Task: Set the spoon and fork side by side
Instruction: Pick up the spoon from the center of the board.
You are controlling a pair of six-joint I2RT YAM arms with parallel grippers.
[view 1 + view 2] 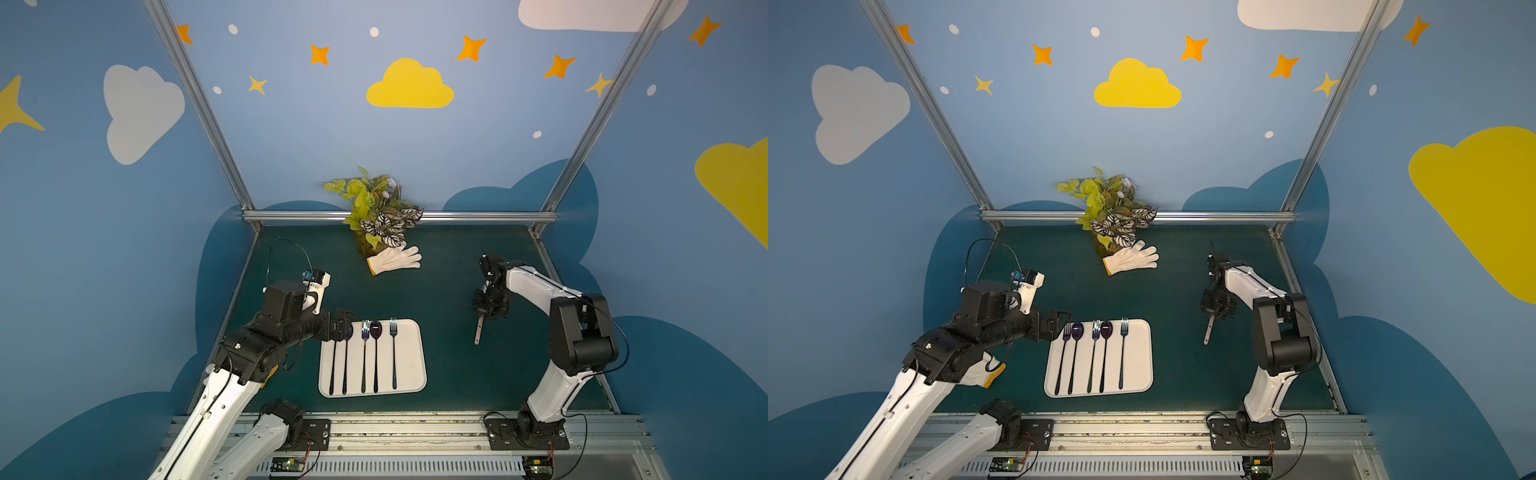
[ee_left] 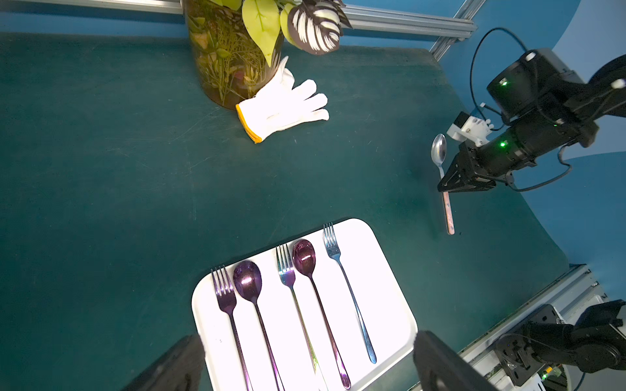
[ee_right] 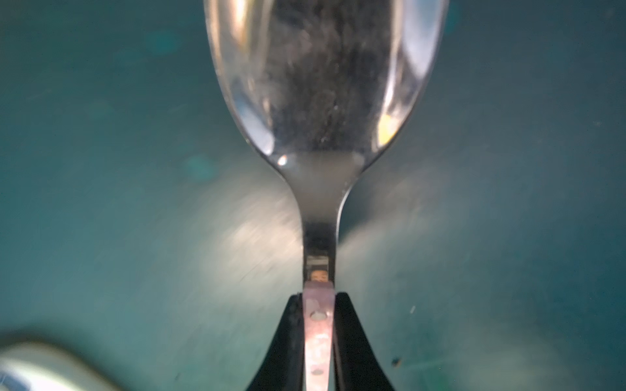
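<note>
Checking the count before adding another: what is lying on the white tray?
The tray holds purple fork, purple spoon, rainbow fork, maroon spoon, blue fork. In a top view the left gripper covers the purple fork's head.

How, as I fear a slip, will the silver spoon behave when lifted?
The silver spoon looks metal, so probably stiff. Its narrow handle may pivot in the right gripper, since the bowl overhangs the pinch.

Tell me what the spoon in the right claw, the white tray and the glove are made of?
The spoon in the right claw: polished metal bowl, mirror-like with reflections; its handle looks pinkish, perhaps coated or plastic, with rivet-like dots. The tray: smooth plain white, probably plastic. The glove: soft white knitted fabric, likely cotton, with an orange-edged cuff.
</note>
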